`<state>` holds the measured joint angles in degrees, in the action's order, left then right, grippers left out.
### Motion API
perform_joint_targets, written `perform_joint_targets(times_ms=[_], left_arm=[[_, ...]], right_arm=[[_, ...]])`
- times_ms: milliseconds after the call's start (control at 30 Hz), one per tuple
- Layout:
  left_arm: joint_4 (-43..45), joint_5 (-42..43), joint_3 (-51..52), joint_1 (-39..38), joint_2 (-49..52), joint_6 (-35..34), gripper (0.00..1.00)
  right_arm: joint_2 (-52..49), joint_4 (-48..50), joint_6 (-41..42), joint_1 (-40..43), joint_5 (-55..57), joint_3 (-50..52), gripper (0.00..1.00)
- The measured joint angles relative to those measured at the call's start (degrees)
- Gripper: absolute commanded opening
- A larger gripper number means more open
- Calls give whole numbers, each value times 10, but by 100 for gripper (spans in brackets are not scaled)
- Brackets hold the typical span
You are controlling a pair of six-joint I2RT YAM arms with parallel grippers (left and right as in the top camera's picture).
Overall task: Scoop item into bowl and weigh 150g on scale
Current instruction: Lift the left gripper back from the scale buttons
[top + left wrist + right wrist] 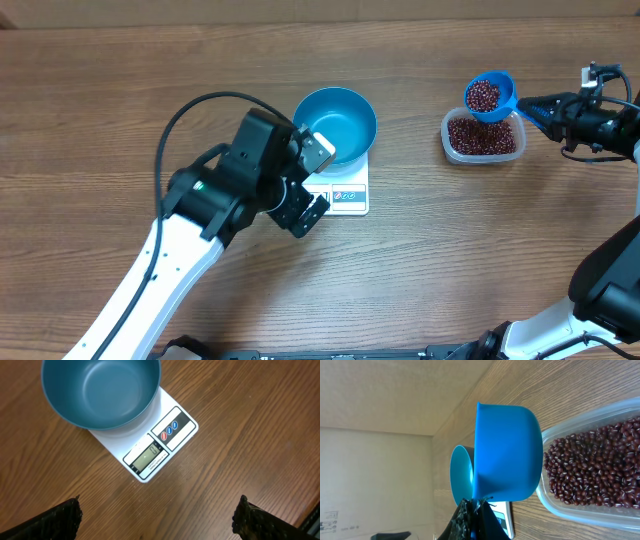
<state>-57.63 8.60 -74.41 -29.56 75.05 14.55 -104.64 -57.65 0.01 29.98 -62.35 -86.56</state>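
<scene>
The beans (484,138) lie mostly in a clear rectangular plastic tub (485,160) on the right side of the wooden bench (100,90). A smaller heap of them fills the small blue scoop (490,97), which hangs above the tub's far edge. The right tool (548,108) is closed on the scoop's handle and holds the cup level, with its open side up.

Well apart to the left, the round blue bowl (337,123) sits on the rear part of the white scale (348,197). This leaves the scale's pale display and its three round buttons, one red and two blue, uncovered at the front. The display reading is too small to make out.

The left tool (313,183) hovers at the scale's front left corner, its jaws spread wide and gripping nothing. From overhead, one finger overlaps the bowl's near rim. The left wrist view shows both dark fingertips (55,520) clear of the scale, with bare bench between them.
</scene>
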Motion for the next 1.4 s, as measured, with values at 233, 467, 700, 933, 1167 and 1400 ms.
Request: perform_joint_targets(times_ms=[233, 467, 700, 933, 1167, 1400], left_arm=[[-31, 0, -2, 0, -29, 18, 100], [-35, 0, -2, 0, -29, 31, 100], [-23, -1, -2, 0, -29, 37, 100], [-21, -7, -2, 0, -29, 37, 99], [-2, -35, -2, 0, -29, 37, 100], [7, -42, -2, 0, -29, 37, 100]], right_arm=[[0, 0, 0, 0, 0, 0, 4], [0, 0, 0, 0, 0, 0, 4], [0, 0, 0, 0, 0, 0, 4], [0, 0, 0, 0, 0, 0, 4], [0, 0, 0, 0, 0, 0, 4], [0, 0, 0, 0, 0, 0, 4]])
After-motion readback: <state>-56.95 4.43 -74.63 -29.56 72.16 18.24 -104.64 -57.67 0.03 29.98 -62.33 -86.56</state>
